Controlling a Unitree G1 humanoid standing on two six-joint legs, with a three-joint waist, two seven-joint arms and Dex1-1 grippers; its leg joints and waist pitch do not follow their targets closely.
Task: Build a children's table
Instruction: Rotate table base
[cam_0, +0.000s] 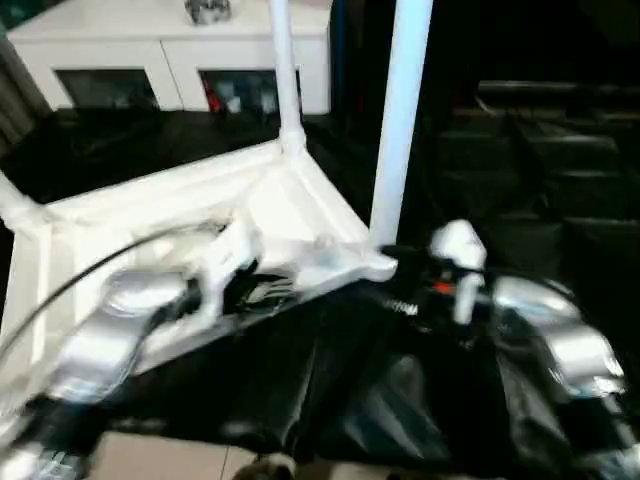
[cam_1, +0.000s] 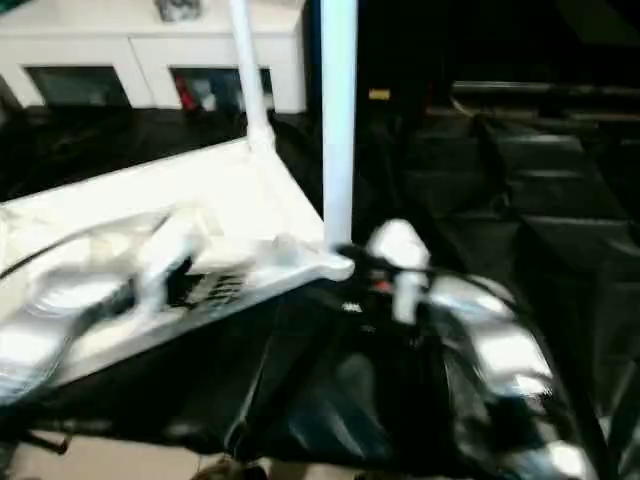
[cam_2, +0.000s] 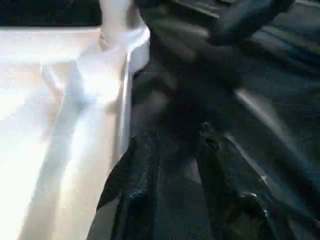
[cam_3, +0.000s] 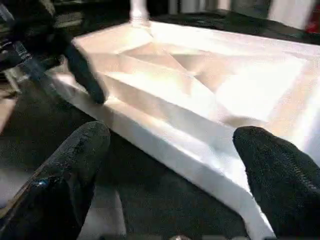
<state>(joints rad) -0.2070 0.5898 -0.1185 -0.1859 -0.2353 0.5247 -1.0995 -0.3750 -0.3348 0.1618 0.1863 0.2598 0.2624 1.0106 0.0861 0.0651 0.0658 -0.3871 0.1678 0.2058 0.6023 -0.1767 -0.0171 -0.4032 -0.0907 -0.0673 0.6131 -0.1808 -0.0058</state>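
Observation:
The white tabletop (cam_0: 290, 205) lies upside down on a black cover, ribbed underside up. One white leg (cam_0: 402, 120) stands upright in the near right corner socket. A second leg (cam_0: 285, 70) stands at the far corner, and a third leg (cam_0: 15, 205) rises at the left corner. My left gripper (cam_0: 255, 290) reaches over the tabletop's near rim. In the left wrist view its fingers (cam_2: 135, 175) stand slightly apart over the black cover beside the rim (cam_2: 125, 100), open and holding nothing. My right gripper (cam_0: 405, 265) sits by the near right corner. It is open wide, with the tabletop's rim (cam_3: 200, 160) ahead between its fingers (cam_3: 75, 165).
A white cabinet (cam_0: 170, 50) with glass doors stands behind the table. The black cover (cam_0: 330, 390) drapes over the work surface and falls toward the pale floor (cam_0: 150, 455). Dark slatted furniture (cam_0: 560, 130) is at the right. A black cable (cam_0: 70, 285) arcs over my left forearm.

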